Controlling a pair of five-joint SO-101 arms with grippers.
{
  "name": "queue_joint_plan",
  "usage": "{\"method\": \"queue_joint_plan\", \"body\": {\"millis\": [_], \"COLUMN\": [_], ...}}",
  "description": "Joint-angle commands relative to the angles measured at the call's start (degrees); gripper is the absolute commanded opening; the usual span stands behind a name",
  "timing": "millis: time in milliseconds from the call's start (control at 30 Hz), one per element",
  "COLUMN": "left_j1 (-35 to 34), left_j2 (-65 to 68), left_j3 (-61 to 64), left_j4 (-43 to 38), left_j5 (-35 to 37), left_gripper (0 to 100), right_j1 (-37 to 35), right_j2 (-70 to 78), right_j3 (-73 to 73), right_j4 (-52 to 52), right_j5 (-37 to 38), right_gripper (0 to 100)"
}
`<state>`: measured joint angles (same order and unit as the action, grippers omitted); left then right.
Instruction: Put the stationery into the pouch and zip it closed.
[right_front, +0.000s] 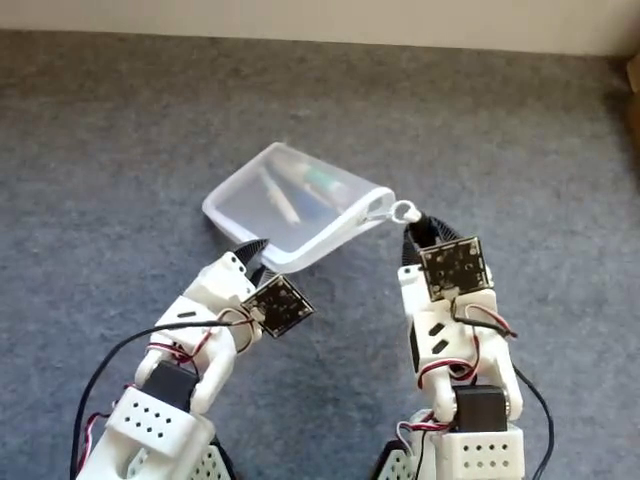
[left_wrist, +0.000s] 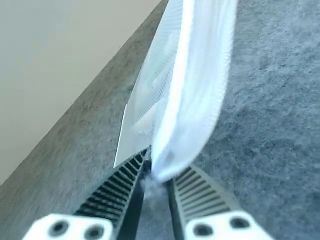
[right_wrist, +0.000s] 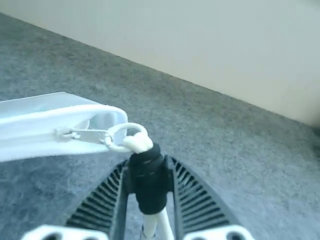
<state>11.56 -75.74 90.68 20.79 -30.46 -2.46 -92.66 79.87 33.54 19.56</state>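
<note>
pouch (right_front: 240, 205): held above grey worktop (right_front: 110, 140), stationery (right_front: 280, 197) inside | left pincer (left_wrist: 156, 167): pressed together on the pouch's near corner | right pincer (right_wrist: 148, 165): at the pouch's opposite end, pinching the black toggle (right_wrist: 147, 186) tied to the zip pull (right_wrist: 85, 135)

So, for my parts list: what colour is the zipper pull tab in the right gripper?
Black pull tab, white cord; clearest in the right wrist view.
</note>
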Motion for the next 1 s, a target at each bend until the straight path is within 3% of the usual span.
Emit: {"method": "queue_joint_plan", "body": {"millis": [0, 600, 967], "left_j1": [-6.46, -17.19, -16.84], "left_j2": [-0.22, -0.22, -0.22], "left_j3": [-2.24, -1.8, -0.22], "left_j4": [-0.18, -0.18, -0.18], "left_j5": [1.14, 1.05, 1.14], "left_gripper": [1, 1, 1], "right_j1": [5.23, 5.49, 5.49], "right_j2": [-0.48, -0.48, -0.48], "right_j3": [-1.54, -1.63, -1.54], "right_j4": [-2.59, -2.59, -2.59], "right_j5": [-0.97, -3.25, -3.08], "right_gripper": [0.5, 0.5, 0.5]}}
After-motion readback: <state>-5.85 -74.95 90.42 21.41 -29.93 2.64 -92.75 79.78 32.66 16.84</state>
